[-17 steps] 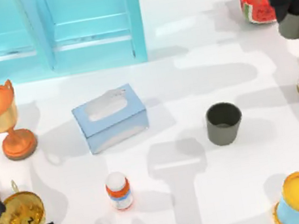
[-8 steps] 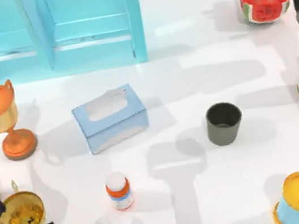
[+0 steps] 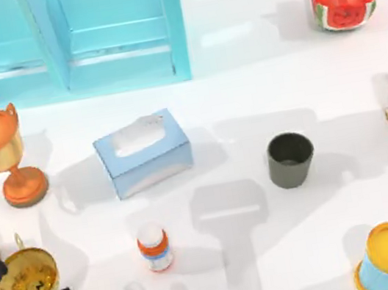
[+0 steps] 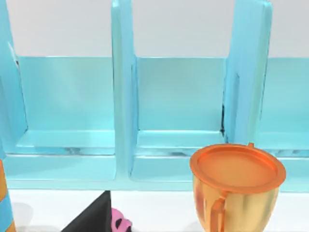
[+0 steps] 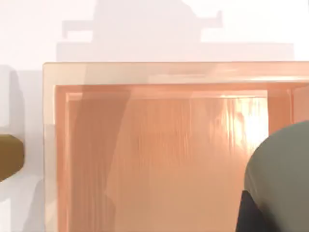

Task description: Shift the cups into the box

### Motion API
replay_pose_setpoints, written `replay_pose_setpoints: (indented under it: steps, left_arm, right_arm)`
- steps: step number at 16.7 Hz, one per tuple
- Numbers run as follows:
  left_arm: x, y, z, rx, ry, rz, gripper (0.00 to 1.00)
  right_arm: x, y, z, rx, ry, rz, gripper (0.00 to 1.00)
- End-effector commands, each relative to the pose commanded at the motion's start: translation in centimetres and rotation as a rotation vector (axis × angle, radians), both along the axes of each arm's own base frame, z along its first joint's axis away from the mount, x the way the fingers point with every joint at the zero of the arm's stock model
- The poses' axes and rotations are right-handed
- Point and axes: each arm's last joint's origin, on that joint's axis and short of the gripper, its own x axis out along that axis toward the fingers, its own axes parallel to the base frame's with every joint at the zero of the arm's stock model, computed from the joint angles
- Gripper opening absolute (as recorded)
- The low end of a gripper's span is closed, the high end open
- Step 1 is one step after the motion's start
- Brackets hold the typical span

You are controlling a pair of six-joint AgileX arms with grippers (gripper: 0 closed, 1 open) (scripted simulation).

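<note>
Cup (image 3: 290,159) upright mid-table, open tabletop (image 3: 259,89) around; second cup (image 5: 282,181) over orange box (image 5: 159,159)

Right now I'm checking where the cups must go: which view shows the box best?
The right wrist view: the orange box lies open below, with a grey-green cup at its edge. Top and left wrist views give nothing I can identify as that box.

1 grey-green cup (image 3: 290,159) upright right of centre, another (image 5: 282,179) over orange box (image 5: 159,159)

The right wrist view's edge crops 1 cup (image 5: 282,179).
</note>
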Motion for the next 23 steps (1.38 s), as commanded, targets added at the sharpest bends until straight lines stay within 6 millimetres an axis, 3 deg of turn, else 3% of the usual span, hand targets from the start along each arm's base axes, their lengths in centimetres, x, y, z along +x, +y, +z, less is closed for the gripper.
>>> replay_pose_setpoints:
  steps: [2,5,9,12,18,23]
  left_arm:
    - [0.0,0.0,0.0,0.000,0.000,0.000,1.00]
    - [0.0,0.0,0.0,0.000,0.000,0.000,1.00]
    - [0.0,0.0,0.0,0.000,0.000,0.000,1.00]
    - [0.0,0.0,0.0,0.000,0.000,0.000,1.00]
    - [0.0,0.0,0.0,0.000,0.000,0.000,1.00]
    - [0.0,0.0,0.0,0.000,0.000,0.000,1.00]
  right_arm:
    - [-4.4,-1.9,-0.4,-0.016,0.049,-0.008,0.00]
    - [-9.5,-2.7,-3.2,0.023,0.169,-0.005,0.00]
    - [-13.0,-2.1,-7.2,0.125,0.316,0.013,0.00]
    - [-13.9,-1.7,-8.3,0.162,0.357,0.017,0.00]
    - [-13.7,-1.7,-8.7,0.160,0.357,0.018,0.00]
    - [-13.5,-2.3,-12.7,0.155,0.349,0.014,0.00]
